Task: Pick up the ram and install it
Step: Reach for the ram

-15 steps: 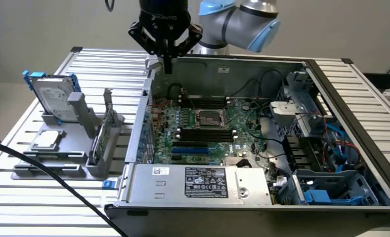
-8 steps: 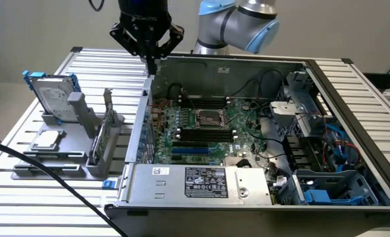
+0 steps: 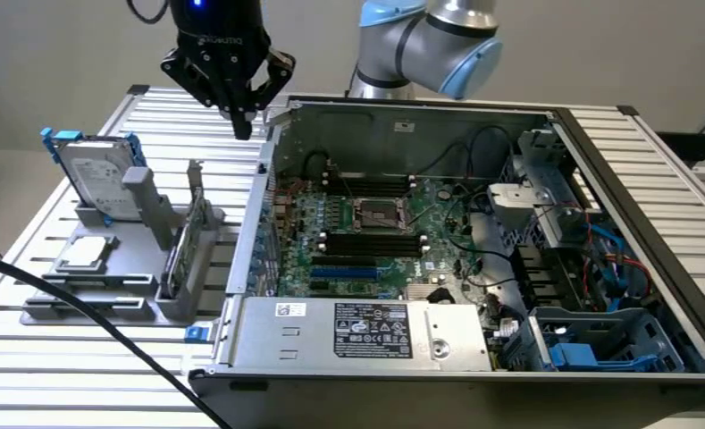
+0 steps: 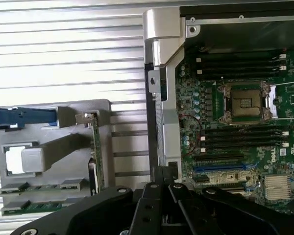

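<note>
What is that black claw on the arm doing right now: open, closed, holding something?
The black gripper: jaws closed, holding nothing, raised near a corner of the open grey metal computer case.
</note>
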